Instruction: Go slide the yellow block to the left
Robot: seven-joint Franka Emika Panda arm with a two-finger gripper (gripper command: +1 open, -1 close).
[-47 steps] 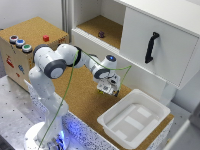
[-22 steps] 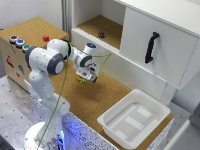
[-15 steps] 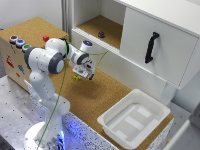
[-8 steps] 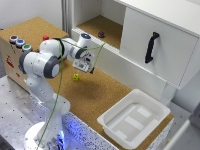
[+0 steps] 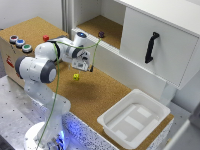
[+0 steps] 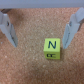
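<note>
White tray (image 5: 131, 119) sits nearest on the cork desk (image 5: 100, 92). Yellow block (image 5: 76, 76) lies on the cork, unheld, marked N in the wrist view (image 6: 51, 48). Gripper (image 5: 86, 67) hangs well above and beyond it; fingers (image 6: 7, 26) spread wide, gripping nothing, block well below their tips. Behind: red block (image 5: 45, 38), dark purple object (image 5: 101, 34) on the shelf.

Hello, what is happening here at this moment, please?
A robot arm works over a cork table. Its gripper is open and hangs above the yellow block, which lies free on the cork. In the wrist view the block sits below the two fingers, nearer one of them, with neither touching it. A white tray stands nearby.
</note>
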